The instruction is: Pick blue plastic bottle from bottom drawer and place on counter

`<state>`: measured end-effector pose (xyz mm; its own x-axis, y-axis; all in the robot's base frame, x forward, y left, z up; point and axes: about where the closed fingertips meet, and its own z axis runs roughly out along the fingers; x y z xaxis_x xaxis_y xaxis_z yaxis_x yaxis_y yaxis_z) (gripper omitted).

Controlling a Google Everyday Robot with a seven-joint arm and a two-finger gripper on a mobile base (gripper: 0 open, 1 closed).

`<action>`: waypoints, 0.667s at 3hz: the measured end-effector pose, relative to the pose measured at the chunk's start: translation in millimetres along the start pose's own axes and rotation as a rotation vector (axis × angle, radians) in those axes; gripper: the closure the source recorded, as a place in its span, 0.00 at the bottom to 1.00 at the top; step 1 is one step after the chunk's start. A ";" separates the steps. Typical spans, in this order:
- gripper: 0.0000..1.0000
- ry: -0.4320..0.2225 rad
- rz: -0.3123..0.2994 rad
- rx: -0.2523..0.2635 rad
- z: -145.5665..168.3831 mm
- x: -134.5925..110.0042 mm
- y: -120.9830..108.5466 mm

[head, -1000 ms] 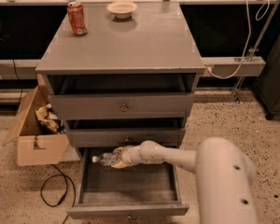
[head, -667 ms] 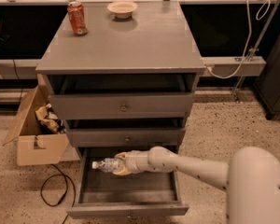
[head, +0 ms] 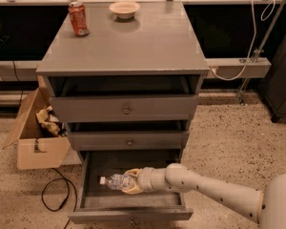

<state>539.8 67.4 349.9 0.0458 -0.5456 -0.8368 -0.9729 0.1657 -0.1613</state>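
Reaching in from the right, the arm [head: 205, 187] has its gripper [head: 127, 182] inside the open bottom drawer [head: 128, 215], with the fingers [head: 131, 173] clamped on the right end of the bottle [head: 113, 181]. The bottle lies level, its white cap pointing left. Compared with a moment ago, gripper and bottle sit nearer to the drawer's front wall and further from the middle drawer [head: 128, 140], and the arm's thick part has drawn off to the right. Whether the bottle touches the drawer floor cannot be told.

The drawer's left wall is well apart from the cap, and bare floor shows on the near side of the bottle and to its right under the arm. The middle drawer and top drawer [head: 126, 109] stand slightly pulled out and overhang the far part of the bottom drawer. Up on the bench [head: 133, 46], a can [head: 78, 18] stands at the far left corner and a bowl [head: 124, 8] at the far edge; the near and right parts are bare. A cardboard box [head: 35, 142] and a cable [head: 55, 197] lie on the floor to the left.
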 end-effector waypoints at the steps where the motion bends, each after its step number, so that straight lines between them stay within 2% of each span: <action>1: 1.00 -0.010 -0.017 0.021 -30.6 -26.1 -2.2; 2: 1.00 0.021 -0.035 0.031 -77.3 -70.3 -0.6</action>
<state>519.7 42.2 449.2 0.0747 -0.5686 -0.8192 -0.9632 0.1716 -0.2069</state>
